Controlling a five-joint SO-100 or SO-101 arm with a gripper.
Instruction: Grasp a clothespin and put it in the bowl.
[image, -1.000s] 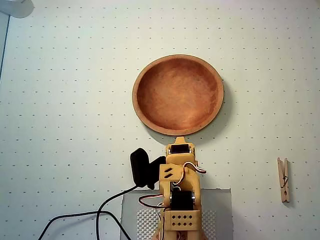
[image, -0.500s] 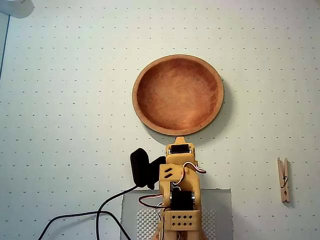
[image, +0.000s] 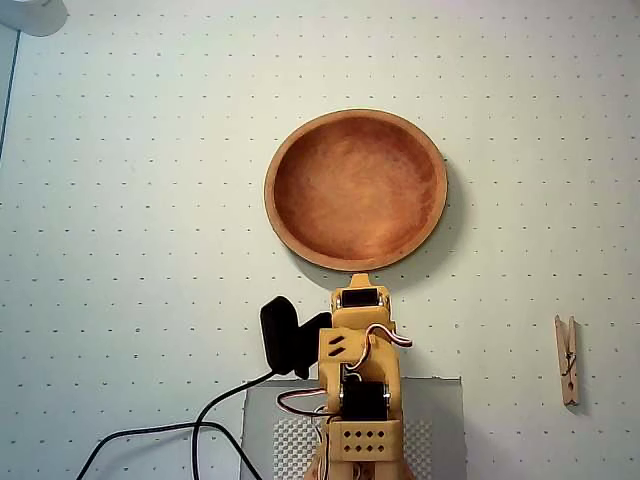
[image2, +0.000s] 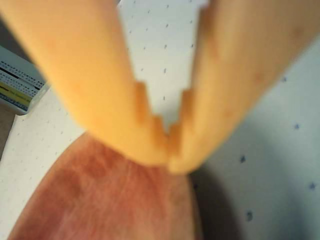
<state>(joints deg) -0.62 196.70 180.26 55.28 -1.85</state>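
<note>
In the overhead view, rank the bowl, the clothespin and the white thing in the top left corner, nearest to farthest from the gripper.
The gripper sits at the bowl's lower edge in the overhead view.
1. The bowl, directly above the gripper, nearest.
2. The clothespin, lying well off to the lower right.
3. The white thing, cut off in the top left corner, farthest.

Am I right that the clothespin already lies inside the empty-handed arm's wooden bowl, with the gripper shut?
Not quite: the clothespin lies on the table, off to the right of the bowl in the overhead view. The bowl is empty. The gripper is indeed shut and holds nothing.
</note>
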